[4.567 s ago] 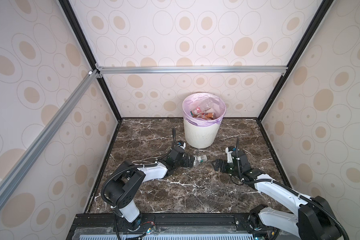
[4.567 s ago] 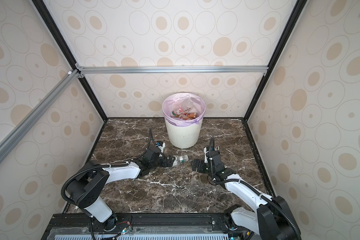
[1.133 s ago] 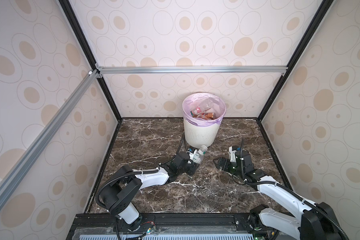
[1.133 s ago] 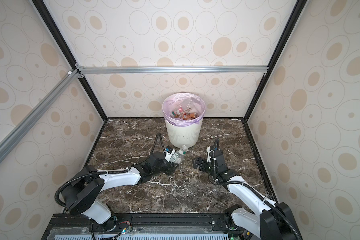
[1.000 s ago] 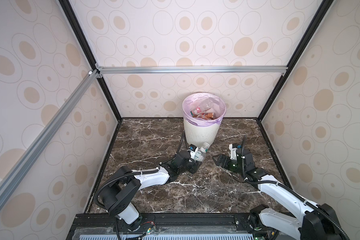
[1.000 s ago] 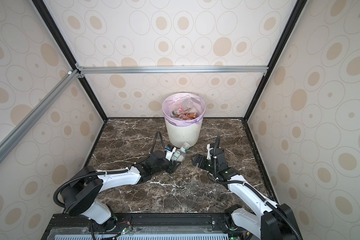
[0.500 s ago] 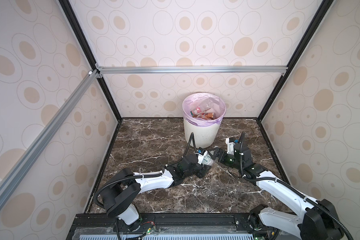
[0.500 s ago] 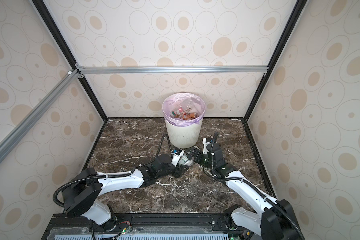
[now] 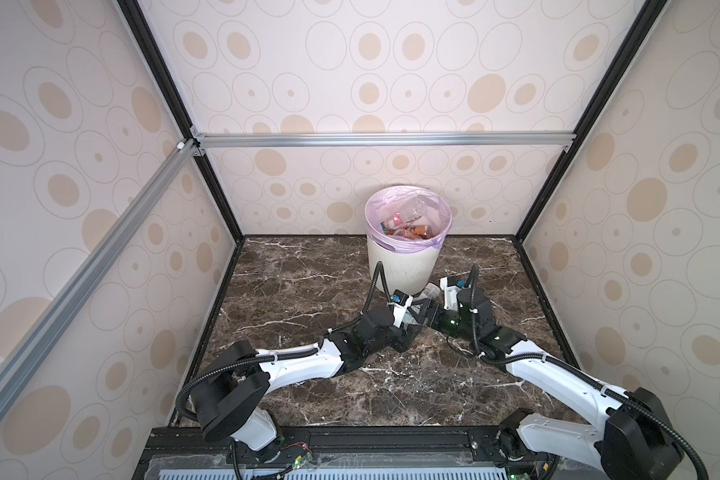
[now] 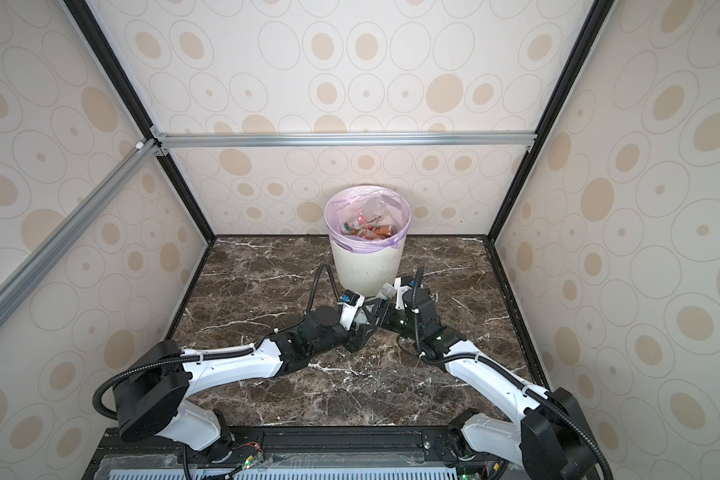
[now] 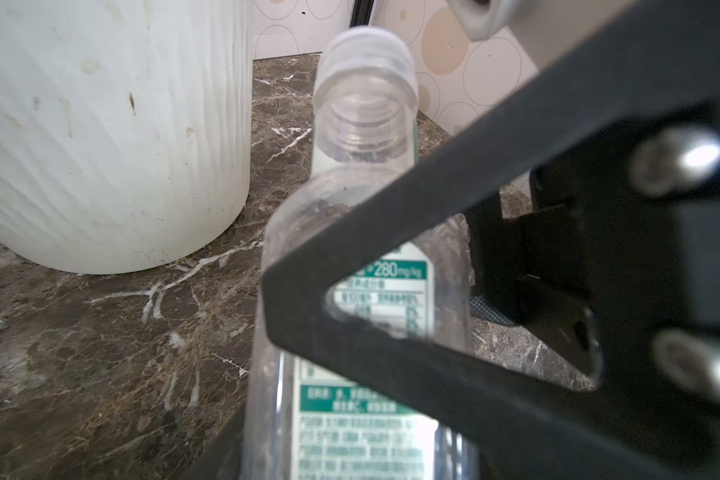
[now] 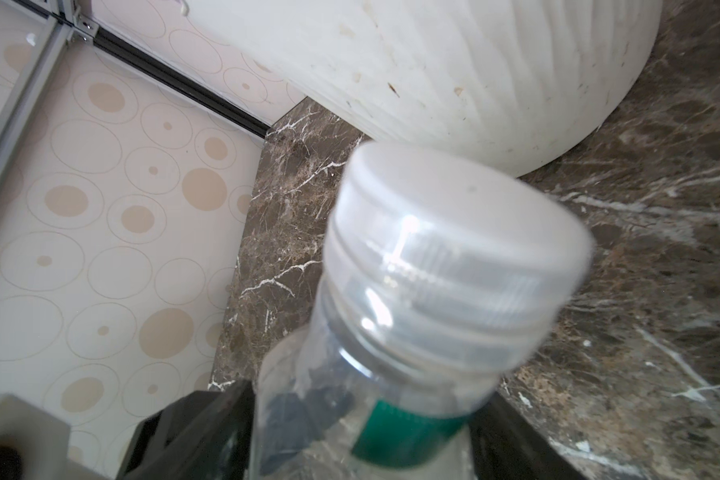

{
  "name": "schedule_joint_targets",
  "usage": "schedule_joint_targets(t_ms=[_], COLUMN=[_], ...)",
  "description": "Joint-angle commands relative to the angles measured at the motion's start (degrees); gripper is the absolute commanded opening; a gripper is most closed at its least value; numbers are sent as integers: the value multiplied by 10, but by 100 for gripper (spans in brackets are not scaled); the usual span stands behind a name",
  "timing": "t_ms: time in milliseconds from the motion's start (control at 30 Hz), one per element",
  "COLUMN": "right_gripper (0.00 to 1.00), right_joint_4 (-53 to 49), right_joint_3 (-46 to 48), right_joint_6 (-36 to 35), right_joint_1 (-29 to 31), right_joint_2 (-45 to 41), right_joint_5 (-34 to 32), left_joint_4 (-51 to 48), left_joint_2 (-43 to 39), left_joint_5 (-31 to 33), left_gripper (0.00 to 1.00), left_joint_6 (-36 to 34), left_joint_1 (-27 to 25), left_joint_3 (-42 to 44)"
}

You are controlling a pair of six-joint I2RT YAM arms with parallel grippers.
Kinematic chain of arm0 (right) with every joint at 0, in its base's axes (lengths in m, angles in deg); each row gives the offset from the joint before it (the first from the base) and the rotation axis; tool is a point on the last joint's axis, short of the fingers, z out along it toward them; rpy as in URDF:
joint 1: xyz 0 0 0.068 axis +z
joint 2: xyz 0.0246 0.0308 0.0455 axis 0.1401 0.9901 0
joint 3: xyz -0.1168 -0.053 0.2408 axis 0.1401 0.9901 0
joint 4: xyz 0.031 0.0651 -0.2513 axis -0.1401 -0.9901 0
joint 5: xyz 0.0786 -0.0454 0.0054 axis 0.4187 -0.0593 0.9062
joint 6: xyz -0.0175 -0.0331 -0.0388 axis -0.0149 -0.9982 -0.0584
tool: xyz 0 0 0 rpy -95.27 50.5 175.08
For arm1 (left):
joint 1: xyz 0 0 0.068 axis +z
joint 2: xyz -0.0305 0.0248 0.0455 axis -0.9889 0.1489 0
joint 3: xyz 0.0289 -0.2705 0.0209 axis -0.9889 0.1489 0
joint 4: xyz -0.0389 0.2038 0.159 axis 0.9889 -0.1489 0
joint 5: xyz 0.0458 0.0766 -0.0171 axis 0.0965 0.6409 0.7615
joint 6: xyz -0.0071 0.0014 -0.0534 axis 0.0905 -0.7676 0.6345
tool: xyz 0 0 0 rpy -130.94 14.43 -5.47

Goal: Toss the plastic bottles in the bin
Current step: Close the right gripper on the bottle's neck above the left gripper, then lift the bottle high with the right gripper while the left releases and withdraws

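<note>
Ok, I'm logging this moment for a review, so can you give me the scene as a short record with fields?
stage: both grippers meet at one bottle, in front of the bin
bottle: clear, green label, pale cap on, tilted with the cap end up toward the bin
left gripper: at the bottle's lower body; grip unclear
right gripper: fingers on both sides, below the neck
bin: upright, lilac liner, several bottles inside
</note>
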Motion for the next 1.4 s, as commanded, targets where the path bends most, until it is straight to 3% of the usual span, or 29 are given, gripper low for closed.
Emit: schedule_joint_targets(t_ms=[0,233,433,567,833,1133,1300,1367], right_gripper=[71,56,56,56,56,56,57,63], right_joint_4=[-16,-19,-104,-176,-241,-186,-207,-212], right_joint_3=[-21,-38,-137,-266,-535,-656,-698,-690], right_joint_6=[-11,-25,-101,-160,-210,-208,-172,-142], right_joint_1=[0,0,-4,-26,-78,-101,-112,-115], right_joint_2=[4,15,7,28,110,140,225,264], right_joint_5=[-20,-39,-95,-124,-148,-189,-170,-143], left_joint_4=[24,17,1,0,-25,-60,-59,-58], left_joint_2=[-7,-28,-73,-110,-166,-213,-212,-207], left_joint_5=[7,20,42,51,75,113,116,116], left_gripper=[64,81,99,99,99,99,99,99], left_joint_6=[4,6,2,2,-9,-21,-24,-23], left_joint_1=[-5,-5,-5,-5,-5,-4,-5,-4], left_joint_3=[-19,-3,24,45,59,82,85,84])
